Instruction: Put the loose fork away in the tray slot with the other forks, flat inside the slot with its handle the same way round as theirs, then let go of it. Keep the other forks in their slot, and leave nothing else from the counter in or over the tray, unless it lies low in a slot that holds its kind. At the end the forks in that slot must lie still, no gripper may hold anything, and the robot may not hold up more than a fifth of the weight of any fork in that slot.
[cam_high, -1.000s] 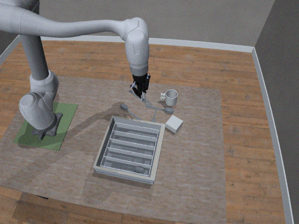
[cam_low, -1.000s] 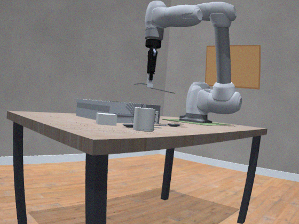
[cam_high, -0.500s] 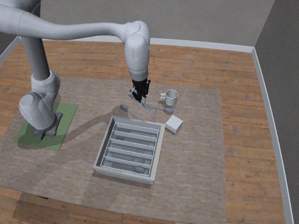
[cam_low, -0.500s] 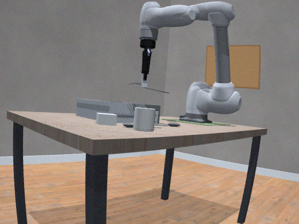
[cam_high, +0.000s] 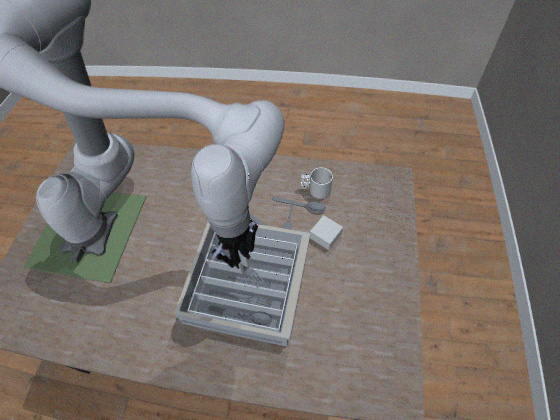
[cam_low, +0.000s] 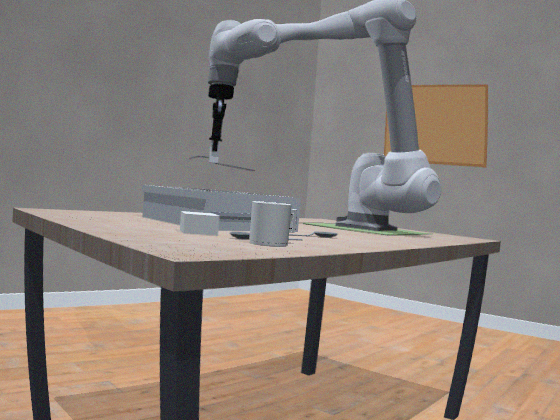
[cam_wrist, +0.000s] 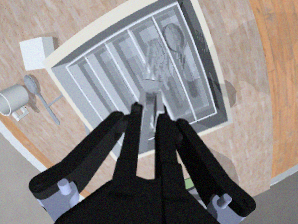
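The gripper (cam_low: 214, 159) is clamped on the loose fork (cam_low: 235, 166), which is held level, well above the tray (cam_high: 294, 286). A mug (cam_high: 321, 182), a spoon (cam_high: 306, 205) and a white block (cam_high: 326, 232) are seen beside the tray.

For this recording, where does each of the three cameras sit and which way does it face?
Top: high above the table, angled down; shows the cutlery tray, mug, spoon, white block, plus the whole arm and its base.
Exterior: low, off the table's corner, looking across it; shows the full arm with the tool holding the fork well above the tray.
Wrist: on the arm's wrist, looking down past the black fingers into the tray.
Shared: all three see tray and mug.
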